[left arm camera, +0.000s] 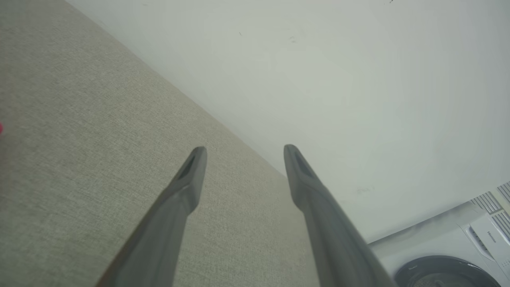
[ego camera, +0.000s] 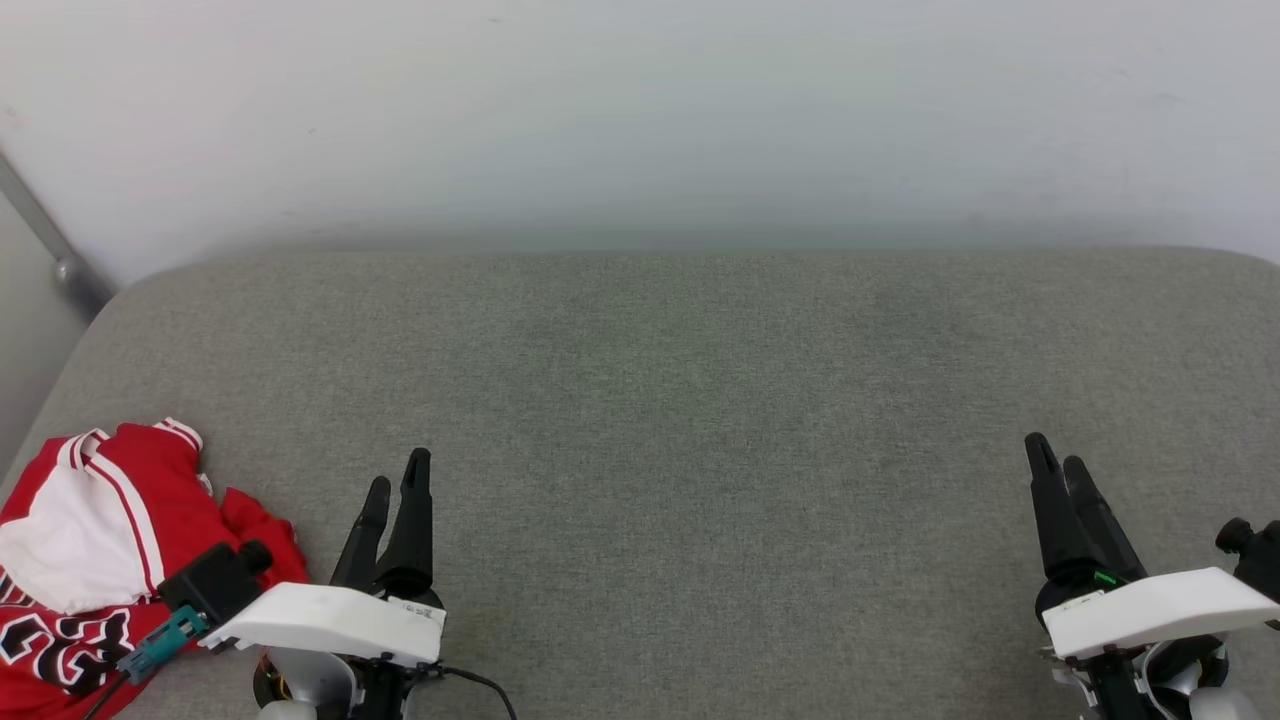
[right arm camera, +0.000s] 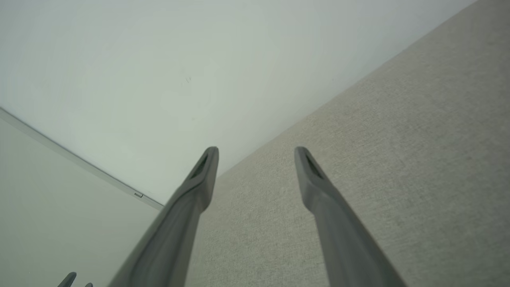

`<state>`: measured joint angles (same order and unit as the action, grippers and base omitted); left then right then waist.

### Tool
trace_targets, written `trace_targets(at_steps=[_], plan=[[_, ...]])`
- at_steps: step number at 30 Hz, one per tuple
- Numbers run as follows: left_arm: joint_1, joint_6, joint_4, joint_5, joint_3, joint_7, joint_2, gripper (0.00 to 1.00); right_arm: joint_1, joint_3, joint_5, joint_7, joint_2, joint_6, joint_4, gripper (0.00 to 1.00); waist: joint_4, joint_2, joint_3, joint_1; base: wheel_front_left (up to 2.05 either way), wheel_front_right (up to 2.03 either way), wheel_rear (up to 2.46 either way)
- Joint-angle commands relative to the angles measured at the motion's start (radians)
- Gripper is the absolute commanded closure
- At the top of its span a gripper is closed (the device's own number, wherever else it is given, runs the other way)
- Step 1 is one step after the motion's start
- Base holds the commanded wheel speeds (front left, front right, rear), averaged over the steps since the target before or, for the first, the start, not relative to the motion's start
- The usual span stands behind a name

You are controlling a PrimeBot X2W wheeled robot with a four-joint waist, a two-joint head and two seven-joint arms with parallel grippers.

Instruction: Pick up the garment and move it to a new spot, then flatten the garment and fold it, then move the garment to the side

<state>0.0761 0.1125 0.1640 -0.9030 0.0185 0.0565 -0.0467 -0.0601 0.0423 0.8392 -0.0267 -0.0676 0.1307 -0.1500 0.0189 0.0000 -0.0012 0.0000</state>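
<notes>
Both grippers stood open and empty; the left gripper (ego camera: 397, 480) was nearer the crumpled garment (ego camera: 90, 540), which lay just to its left on the couch (ego camera: 700, 400).

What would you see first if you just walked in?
The bright red jersey, crumpled at the near left edge of the grey cushion, jumps out. Next come the left hand just beside it and the right hand far across, both open and empty.
</notes>
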Motion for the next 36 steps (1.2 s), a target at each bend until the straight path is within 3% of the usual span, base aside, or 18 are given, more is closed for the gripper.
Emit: trace_targets(at_steps=[1,15,36], plan=[[0.025,-0.006,-0.018,0.051,0.007,0.011,-0.005,0.00,-0.005,-0.003,-0.051,-0.009,-0.008,0.000,0.023,0.00,0.001,0.0000,0.000,0.0000,0.00,0.00,0.00],[0.030,-0.056,-0.020,0.292,0.077,0.056,-0.044,0.00,0.024,-0.001,-0.293,-0.022,0.005,0.000,0.060,0.00,0.006,0.0000,-0.006,0.0000,0.00,0.00,0.00],[0.047,-0.106,0.016,0.516,0.169,0.113,-0.094,0.00,0.062,0.007,-0.558,-0.019,0.016,0.000,0.098,0.00,0.012,0.0000,-0.012,0.0000,0.00,0.00,0.00]])
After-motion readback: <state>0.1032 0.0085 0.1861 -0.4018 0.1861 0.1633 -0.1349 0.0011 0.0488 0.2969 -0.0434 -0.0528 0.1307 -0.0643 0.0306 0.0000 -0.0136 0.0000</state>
